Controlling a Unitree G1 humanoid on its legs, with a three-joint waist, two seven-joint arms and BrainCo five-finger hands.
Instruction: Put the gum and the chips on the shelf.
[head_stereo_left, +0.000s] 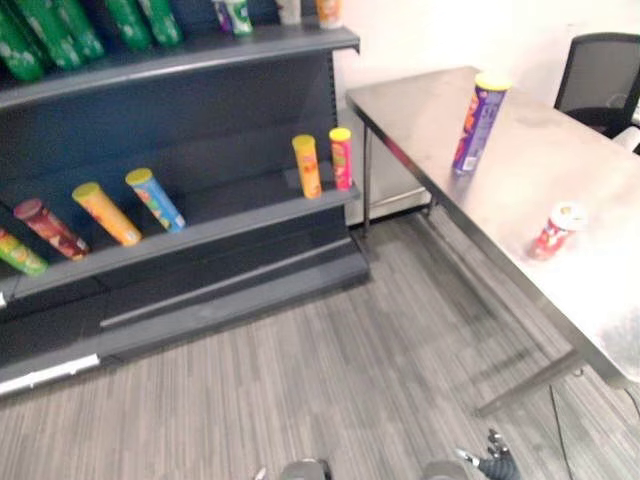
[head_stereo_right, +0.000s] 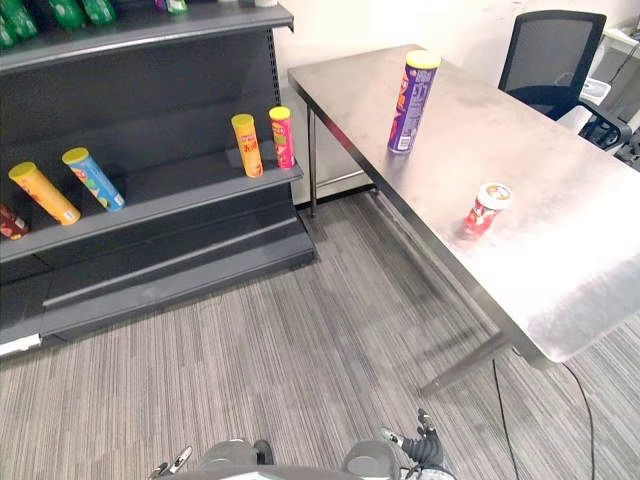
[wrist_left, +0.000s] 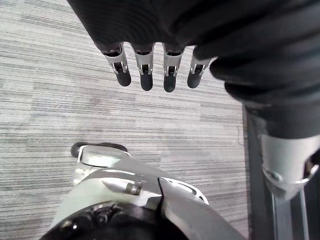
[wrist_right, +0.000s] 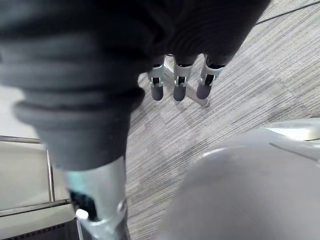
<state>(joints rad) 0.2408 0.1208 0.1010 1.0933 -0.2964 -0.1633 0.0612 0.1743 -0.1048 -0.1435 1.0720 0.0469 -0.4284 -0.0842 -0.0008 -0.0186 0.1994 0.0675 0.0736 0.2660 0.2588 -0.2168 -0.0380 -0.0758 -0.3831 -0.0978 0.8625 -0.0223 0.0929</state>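
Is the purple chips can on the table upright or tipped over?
Upright: the purple chips can stands on its base on the table, yellow lid on top.

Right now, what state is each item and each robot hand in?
Purple chips can: upright on the table, lid on.
Gum tub: upright on the table, closed.
Orange can: upright on the shelf.
Red can: upright beside it.
Blue can: upright on the shelf.
Left robot hand: open, empty, above the floor.
Right robot hand: open, empty.
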